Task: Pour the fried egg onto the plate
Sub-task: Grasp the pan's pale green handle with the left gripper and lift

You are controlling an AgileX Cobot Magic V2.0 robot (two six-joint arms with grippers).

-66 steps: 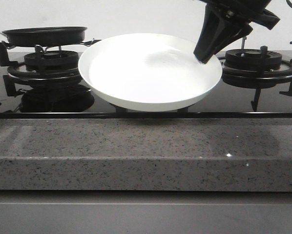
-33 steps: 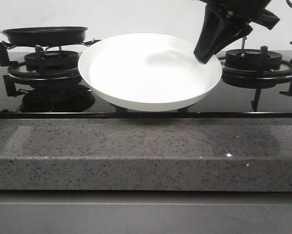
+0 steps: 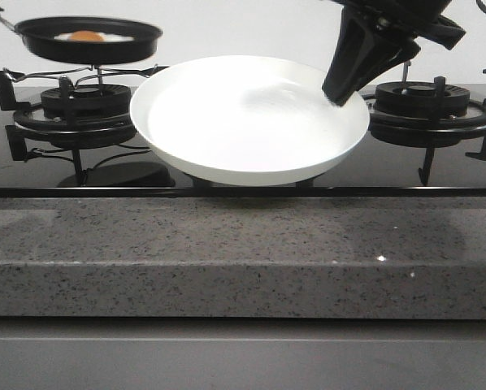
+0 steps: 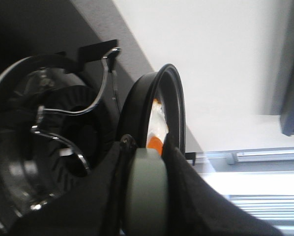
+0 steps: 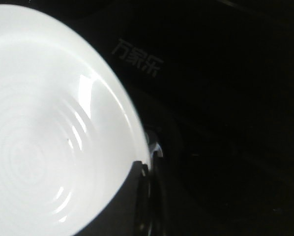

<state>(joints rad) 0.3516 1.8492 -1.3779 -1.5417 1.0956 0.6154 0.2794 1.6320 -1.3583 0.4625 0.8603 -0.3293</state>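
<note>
The fried egg (image 3: pixel 88 36), white with an orange yolk, lies in the black frying pan (image 3: pixel 88 50), which hangs tilted above the left burner. My left gripper (image 4: pixel 146 147) is shut on the pan's grey-green handle (image 4: pixel 146 196); the egg (image 4: pixel 157 129) shows just past the fingers. The white plate (image 3: pixel 243 122) is held off the hob between the burners. My right gripper (image 3: pixel 340 88) is shut on its right rim. In the right wrist view the plate (image 5: pixel 39 123) fills the left half of the frame, with the right gripper (image 5: pixel 146 169) clamped on its edge.
Black left burner (image 3: pixel 84 110) with a wire pan support stands under the pan. Right burner (image 3: pixel 426 106) sits behind the right gripper. The glossy black hob (image 3: pixel 389 166) ends at a speckled grey stone counter front (image 3: pixel 243 260).
The pan has risen off the left burner and tilted towards the camera, so the egg now shows inside it. Plate and right arm have not moved.
</note>
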